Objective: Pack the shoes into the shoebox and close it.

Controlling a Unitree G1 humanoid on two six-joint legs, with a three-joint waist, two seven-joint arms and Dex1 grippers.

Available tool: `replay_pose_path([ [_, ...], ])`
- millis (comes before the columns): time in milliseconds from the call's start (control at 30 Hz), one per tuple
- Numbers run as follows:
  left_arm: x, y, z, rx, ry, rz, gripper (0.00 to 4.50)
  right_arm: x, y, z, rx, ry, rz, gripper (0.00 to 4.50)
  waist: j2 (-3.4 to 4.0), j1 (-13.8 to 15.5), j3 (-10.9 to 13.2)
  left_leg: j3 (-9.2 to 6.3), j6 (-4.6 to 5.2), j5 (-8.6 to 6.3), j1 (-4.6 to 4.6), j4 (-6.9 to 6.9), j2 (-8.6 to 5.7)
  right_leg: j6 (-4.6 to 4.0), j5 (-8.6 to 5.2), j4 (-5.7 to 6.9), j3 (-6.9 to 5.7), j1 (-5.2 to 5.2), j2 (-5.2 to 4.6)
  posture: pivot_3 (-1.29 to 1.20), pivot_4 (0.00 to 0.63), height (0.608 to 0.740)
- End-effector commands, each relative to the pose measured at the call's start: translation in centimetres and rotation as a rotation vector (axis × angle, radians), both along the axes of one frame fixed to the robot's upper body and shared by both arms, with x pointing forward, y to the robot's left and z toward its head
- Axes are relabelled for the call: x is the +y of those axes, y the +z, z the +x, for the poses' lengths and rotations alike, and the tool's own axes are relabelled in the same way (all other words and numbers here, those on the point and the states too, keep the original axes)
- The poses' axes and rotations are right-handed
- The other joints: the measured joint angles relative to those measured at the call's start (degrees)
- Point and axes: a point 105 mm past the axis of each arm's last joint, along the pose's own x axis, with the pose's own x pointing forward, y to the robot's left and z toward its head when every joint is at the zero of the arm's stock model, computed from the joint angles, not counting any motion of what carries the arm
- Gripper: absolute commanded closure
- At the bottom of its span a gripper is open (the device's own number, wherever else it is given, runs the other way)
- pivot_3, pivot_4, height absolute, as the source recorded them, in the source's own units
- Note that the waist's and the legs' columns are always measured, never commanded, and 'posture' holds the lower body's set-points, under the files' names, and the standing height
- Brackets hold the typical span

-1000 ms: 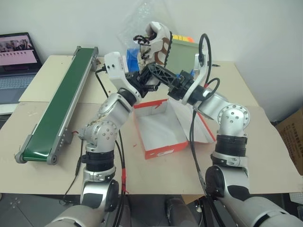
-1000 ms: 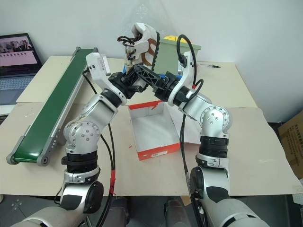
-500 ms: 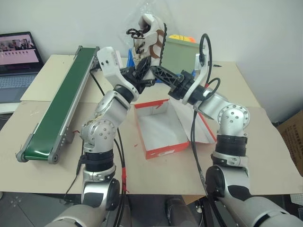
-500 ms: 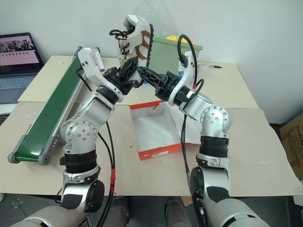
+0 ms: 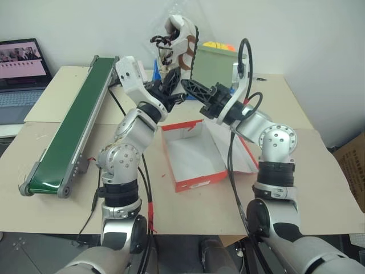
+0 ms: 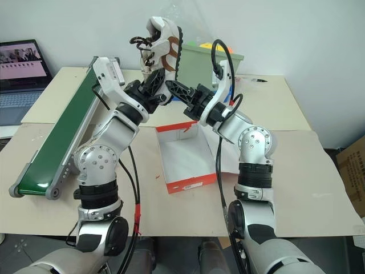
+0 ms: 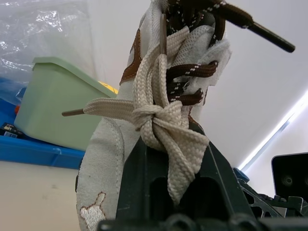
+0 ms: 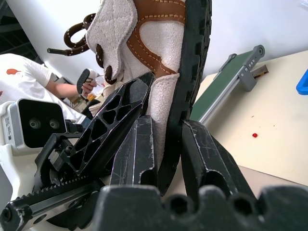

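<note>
Two grippers on one shoe (image 5: 181,39), high above the shoebox (image 5: 193,155).
L gripper (image 5: 170,85) clamps its upper; my R gripper (image 5: 191,87) pinches the sole edge, prob. to reorient before lowering in.

The sneaker (image 5: 181,43) was cream-white with brown leather overlays, dark brown laces flecked white, and a black sole. The shoebox (image 5: 194,157) was red-orange outside, white inside. The conveyor belt (image 5: 71,128) was dark green. The bin (image 5: 215,65) was pale green; the tray (image 7: 33,149) was blue.
</note>
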Motion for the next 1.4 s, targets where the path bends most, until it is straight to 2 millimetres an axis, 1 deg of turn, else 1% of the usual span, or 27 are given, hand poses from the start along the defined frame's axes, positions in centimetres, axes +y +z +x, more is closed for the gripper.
replay_pose_path([
  [33,-0.3,2.5,-1.4,-0.086,-0.021,-0.014,4.46,0.1,1.6,0.0,-0.069,-0.019,-0.009,4.17,0.00,0.0,0.0,0.00,0.00,0.00,0.00,0.00,0.00,0.00,0.00,0.00,0.00,0.00,0.00,0.00,0.150,0.740],
  [100,-0.2,2.0,-1.6,-0.073,-0.027,-0.006,3.53,0.0,1.4,0.2,-0.071,-0.034,-0.029,4.17,0.00,0.0,0.0,0.00,0.00,0.00,0.00,0.00,0.00,0.00,0.00,0.00,0.00,0.00,0.00,0.00,0.150,0.740],
  [133,-0.1,1.8,-1.9,-0.070,-0.037,0.002,3.30,-0.1,1.4,0.3,-0.069,-0.042,-0.038,4.17,0.00,0.0,0.0,0.00,0.00,0.00,0.00,0.00,0.00,0.00,0.00,0.00,0.00,0.00,0.00,0.00,0.150,0.740],
  [233,0.5,1.0,-2.4,-0.053,-0.036,0.047,2.18,-0.4,1.1,0.7,-0.068,-0.078,-0.072,4.17,0.01,-0.1,0.0,0.00,0.00,0.00,0.00,-0.03,0.00,0.00,0.00,-0.02,0.00,-0.01,0.00,0.00,0.150,0.740],
  [267,1.1,0.5,-2.8,-0.035,-0.045,0.057,1.84,-0.8,1.0,1.0,-0.069,-0.111,-0.093,4.17,0.01,-0.1,0.0,0.00,0.00,0.00,0.00,-0.03,0.00,0.00,0.00,-0.01,0.00,-0.02,0.00,0.00,0.150,0.740],
  [333,1.9,-0.4,-3.4,-0.013,-0.056,0.082,1.84,-1.4,0.8,1.5,-0.075,-0.161,-0.137,4.17,0.02,-0.1,0.0,0.00,0.00,0.00,0.00,-0.03,0.01,0.00,0.00,-0.01,0.01,-0.02,0.00,0.00,0.150,0.740],
  [467,4.8,-2.4,-4.4,0.041,-0.032,0.187,1.84,-2.6,0.6,2.0,-0.088,-0.280,-0.264,4.17,0.03,-0.2,0.0,0.00,0.00,0.00,0.00,-0.04,0.01,0.00,0.00,0.02,0.01,-0.06,0.00,0.00,0.150,0.740],
  [567,7.5,-3.1,-4.2,0.075,0.034,0.238,1.84,-3.1,0.0,1.8,-0.072,-0.333,-0.389,4.17,0.06,-0.2,0.0,0.00,0.00,0.00,-0.01,-0.05,0.01,-0.01,0.00,0.01,0.01,-0.10,0.00,0.00,0.150,0.740],
  [633,8.4,-3.3,-3.9,0.086,0.055,0.246,1.84,-3.5,-1.3,1.6,-0.033,-0.358,-0.504,4.17,0.07,0.0,0.0,0.00,0.00,0.00,-0.05,-0.06,0.01,-0.01,0.00,0.00,0.02,-0.13,-0.01,0.00,0.150,0.740],
  [733,8.4,-3.7,-3.2,0.099,0.064,0.256,1.84,-4.1,-3.1,0.8,0.024,-0.367,-0.636,4.17,0.06,0.4,0.0,0.00,0.00,0.00,-0.06,-0.04,0.00,-0.01,0.00,-0.03,0.00,-0.10,-0.02,0.00,0.150,0.740],
  [833,7.7,-4.1,-2.7,0.104,0.053,0.258,1.84,-4.5,-4.0,0.1,0.085,-0.371,-0.691,4.17,0.06,0.5,0.0,0.00,0.00,0.00,-0.06,-0.04,0.00,-0.02,0.00,-0.04,-0.01,-0.10,-0.02,0.00,0.150,0.740],
  [933,6.5,-4.8,-2.6,0.113,0.024,0.261,1.84,-5.3,-5.4,-0.9,0.131,-0.369,-0.768,4.17,0.06,0.4,0.0,0.00,0.00,0.00,-0.10,-0.05,0.00,-0.02,0.00,-0.03,0.00,-0.15,-0.02,0.00,0.150,0.740],
  [1033,6.2,-5.5,-2.7,0.121,0.019,0.254,1.84,-6.2,-6.5,-1.5,0.188,-0.380,-0.818,4.17,0.06,0.3,0.0,0.00,0.00,0.00,-0.17,-0.07,0.01,-0.02,0.00,-0.03,0.01,-0.23,-0.02,0.00,0.150,0.740],
  [1133,6.6,-5.9,-2.7,0.127,0.051,0.277,1.84,-7.2,-7.6,-1.8,0.231,-0.404,-0.864,4.17,0.06,0.0,0.0,0.00,0.00,0.00,-0.19,-0.06,0.01,-0.02,0.00,-0.01,0.02,-0.27,-0.01,0.00,0.150,0.740],
  [1200,7.5,-5.9,-2.7,0.132,0.073,0.250,1.84,-8.0,-8.3,-1.9,0.258,-0.423,-0.891,4.17,0.06,0.0,0.0,0.01,0.00,0.00,-0.22,-0.06,0.00,-0.02,0.00,-0.01,0.04,-0.32,-0.01,0.00,0.150,0.740],
  [1300,9.3,-6.1,-2.5,0.150,0.134,0.244,1.84,-8.2,-9.3,-2.1,0.287,-0.427,-0.904,4.17,0.06,0.0,0.0,0.00,0.00,0.00,-0.37,0.00,0.01,-0.02,0.00,0.03,0.03,-0.43,-0.01,0.00,0.150,0.740],
  [1400,9.7,-5.9,-2.4,0.149,0.149,0.249,1.84,-8.3,-9.7,-2.4,0.301,-0.422,-0.907,4.17,0.06,0.0,0.0,0.00,0.00,0.00,-0.40,-0.02,0.00,-0.02,0.00,0.02,0.03,-0.46,-0.01,0.00,0.150,0.740],
])
